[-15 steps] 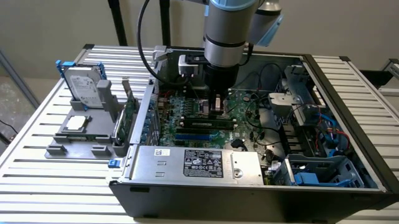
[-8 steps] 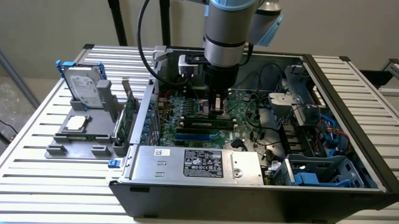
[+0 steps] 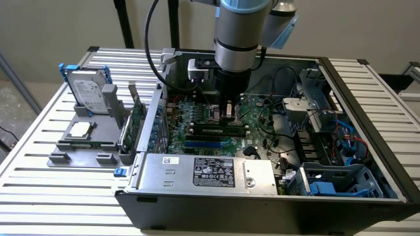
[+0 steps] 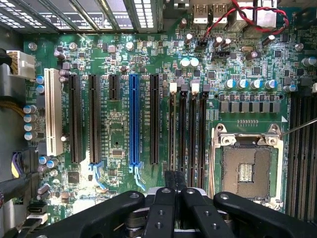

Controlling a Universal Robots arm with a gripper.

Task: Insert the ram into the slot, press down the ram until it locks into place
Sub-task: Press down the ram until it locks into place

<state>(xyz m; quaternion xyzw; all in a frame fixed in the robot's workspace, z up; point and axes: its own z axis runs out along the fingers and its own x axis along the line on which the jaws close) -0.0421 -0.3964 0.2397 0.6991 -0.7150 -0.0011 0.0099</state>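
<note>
Below me the ram (image 3: pixel 220 130) (green stick, black chips) stands on edge, level, in the row of parallel black slots (image 4: pixel 192 130).

You'll find a hard drive (image 3: pixel 90 91) upright on a grey stand (image 3: pixel 82 142), on the slatted table (image 3: pixel 39 206) at the exterior view's left of the open computer case (image 3: pixel 262 211). Inside it, a labelled power supply (image 3: pixel 206 172) lines the near wall.
</note>
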